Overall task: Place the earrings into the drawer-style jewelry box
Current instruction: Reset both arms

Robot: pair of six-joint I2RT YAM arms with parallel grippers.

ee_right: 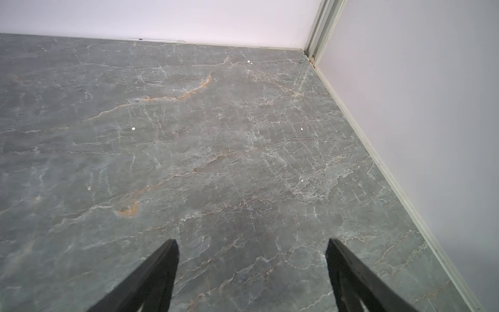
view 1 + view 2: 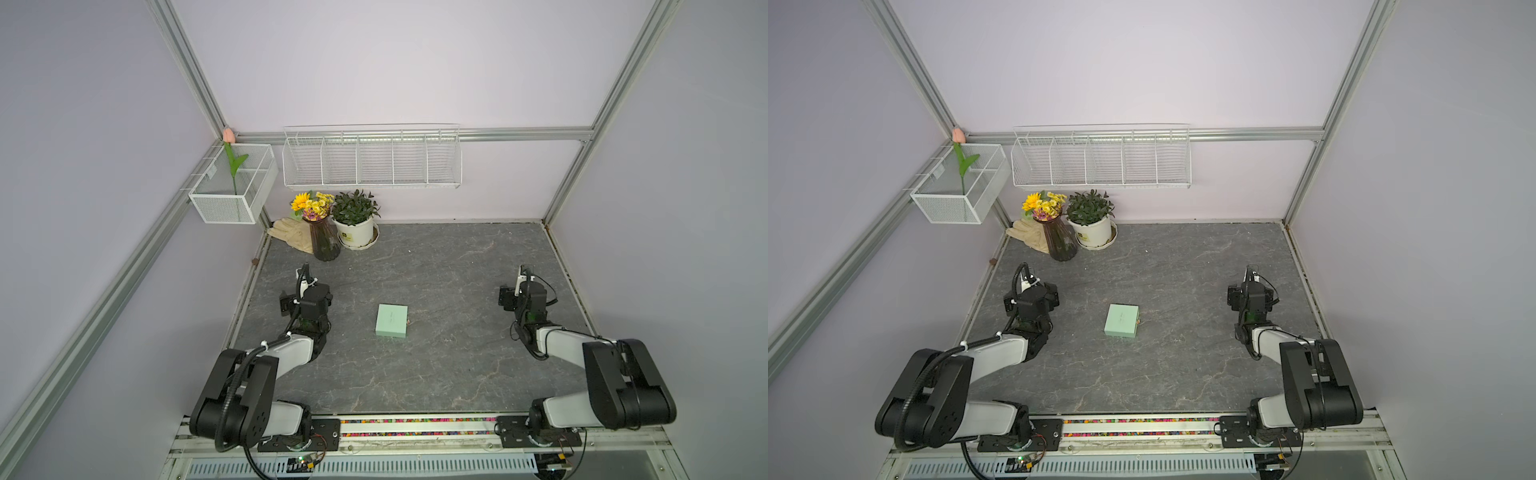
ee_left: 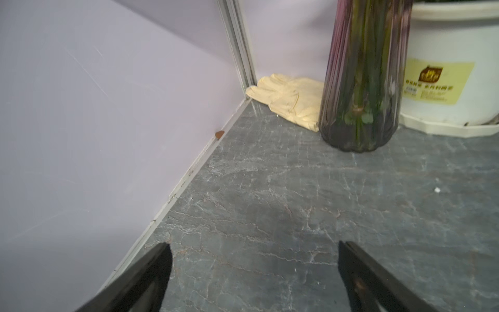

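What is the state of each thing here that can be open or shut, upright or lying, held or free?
Flat square mint-green cardboard jewelry box: drawer shut, lying flat.
Left black end effector: open, empty.
Right black end effector: open, empty.
Dark ribbed glass vase: upright.
White round plant pot: upright.
Cream fabric glove: lying flat.
Tiny whitish pearl earrings: not held; cannot tell them from pale specks.

Robot arms [image 2: 291, 349]: two.
Grippers: two, the left gripper [image 3: 254, 243] and the right gripper [image 1: 251, 240].
Drawer-style jewelry box [image 2: 392, 322]: one, between the two grippers.
Wire holders: two, a mesh basket [image 2: 232, 195] and a five-compartment wire rack [image 2: 372, 160].
Flower vase [image 2: 325, 243]: one.
Potted plant [image 2: 355, 222]: one.
Glove [image 2: 291, 232]: one.
Artificial tulip [image 2: 229, 141]: one.
Whitish specks [image 1: 132, 129]: six ahead of the right gripper, one [image 3: 436, 190] ahead of the left gripper.
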